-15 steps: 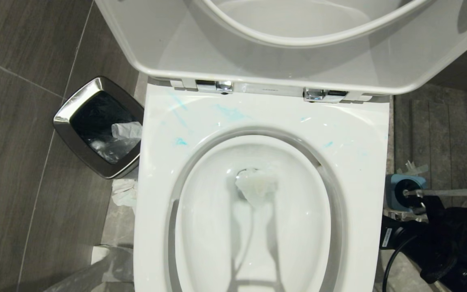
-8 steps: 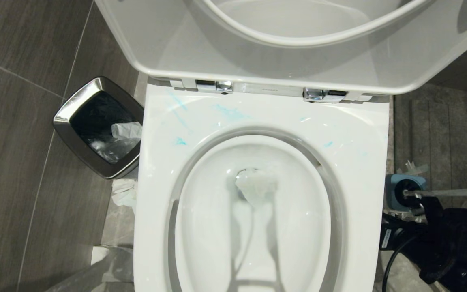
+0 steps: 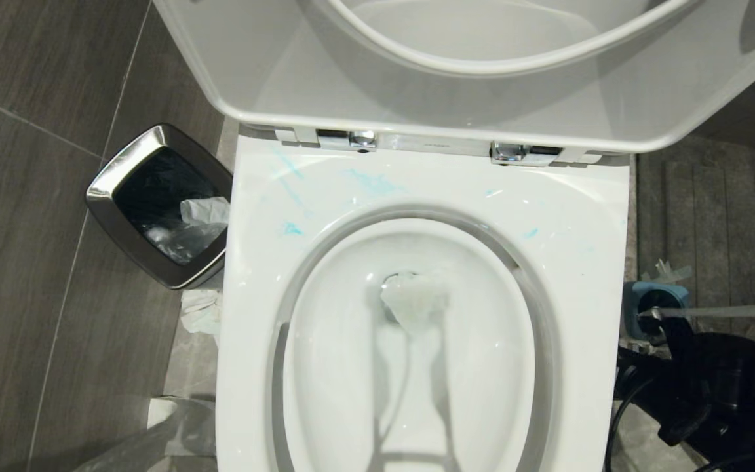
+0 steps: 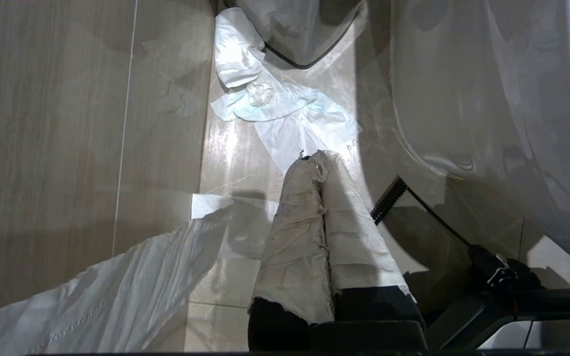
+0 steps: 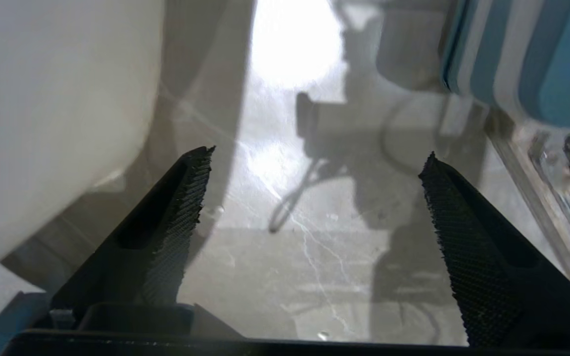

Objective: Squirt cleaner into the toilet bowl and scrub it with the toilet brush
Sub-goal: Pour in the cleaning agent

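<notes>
The toilet bowl (image 3: 417, 367) is a glossy white oval basin under a broad squarish rim, its seat and lid raised on chrome hinges (image 3: 508, 153). Thin turquoise smears of cleaner (image 3: 371, 182) streak the rim's back edge. To the bowl's right on the floor, the toilet brush (image 3: 718, 311) lies with its pale handle in the blue holder (image 3: 656, 303). The right claw (image 5: 314, 198) is spread wide and empty above the floor beside that striped holder. The left claw (image 4: 322, 198), paper-wrapped, is clenched near crumpled tissue (image 4: 275, 109). A steel bin (image 3: 158, 206) stands left of the bowl.

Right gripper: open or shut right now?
Open. In the right wrist view the right gripper has its two black fingers spread wide apart, bare floor between them, nothing held.
</notes>
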### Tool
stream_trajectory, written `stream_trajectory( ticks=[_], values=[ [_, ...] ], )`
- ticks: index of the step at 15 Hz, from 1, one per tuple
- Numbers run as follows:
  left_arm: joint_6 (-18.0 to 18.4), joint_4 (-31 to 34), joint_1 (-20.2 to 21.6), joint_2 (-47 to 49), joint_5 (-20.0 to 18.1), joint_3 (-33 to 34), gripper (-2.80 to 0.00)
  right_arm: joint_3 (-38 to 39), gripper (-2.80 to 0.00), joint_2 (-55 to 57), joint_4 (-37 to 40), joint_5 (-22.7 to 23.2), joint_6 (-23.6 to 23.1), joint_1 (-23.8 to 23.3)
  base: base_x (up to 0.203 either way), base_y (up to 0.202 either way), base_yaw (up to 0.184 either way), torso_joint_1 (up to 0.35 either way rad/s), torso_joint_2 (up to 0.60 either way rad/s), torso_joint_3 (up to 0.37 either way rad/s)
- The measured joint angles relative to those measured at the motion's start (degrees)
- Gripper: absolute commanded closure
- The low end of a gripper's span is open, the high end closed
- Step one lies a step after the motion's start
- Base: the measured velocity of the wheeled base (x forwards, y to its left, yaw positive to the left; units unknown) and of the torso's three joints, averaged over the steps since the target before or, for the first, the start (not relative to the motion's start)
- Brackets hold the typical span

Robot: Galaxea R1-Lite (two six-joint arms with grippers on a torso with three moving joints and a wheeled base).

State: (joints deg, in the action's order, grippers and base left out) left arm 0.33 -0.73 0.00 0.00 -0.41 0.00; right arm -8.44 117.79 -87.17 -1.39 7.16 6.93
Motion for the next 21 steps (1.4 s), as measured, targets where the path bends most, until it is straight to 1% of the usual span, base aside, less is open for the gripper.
stream_trajectory(
  ticks=[5, 9, 12, 15, 19, 21],
  values=[
    [0.0, -0.01, 0.0, 0.0, -0.02, 0.0, 0.0, -0.43, -2.8, 1.74, 0.0, 0.07, 0.02, -0.04, 0.0, 0.0, 0.0, 0.0, 0.0, 0.0],
    [-0.6, -0.06, 0.0, 0.0, 0.8, 0.0, 0.0, -1.9, -2.8, 2.11, 0.0, 0.09, -0.4, 0.15, 0.0, 0.0, 0.0, 0.0, 0.0, 0.0],
    [-0.62, -0.04, 0.0, 0.0, 0.83, 0.0, 0.0, -2.45, -2.8, 1.99, 0.0, 0.1, -0.95, 0.16, 0.0, 0.0, 0.0, 0.001, 0.0, -0.114],
    [-0.52, -0.03, -0.02, 0.0, 0.82, 0.0, 0.0, -2.34, -2.8, 0.86, 0.0, 0.07, -3.09, 0.16, 0.0, 0.0, 0.0, 0.001, 0.0, -0.135],
    [-0.48, -0.03, 0.0, 0.0, 0.83, 0.0, 0.0, -3.0, -2.8, -1.66, 0.05, 0.07, -7.15, 0.16, 0.0, 0.0, 0.0, 0.0, 0.0, -0.018],
    [-0.49, -0.02, 0.0, 0.0, 0.83, 0.0, 0.0, -4.54, -2.8, -2.94, 0.04, 0.07, -9.1, 0.16, 0.0, 0.0, 0.0, 0.0, 0.0, 0.0]
  ],
)
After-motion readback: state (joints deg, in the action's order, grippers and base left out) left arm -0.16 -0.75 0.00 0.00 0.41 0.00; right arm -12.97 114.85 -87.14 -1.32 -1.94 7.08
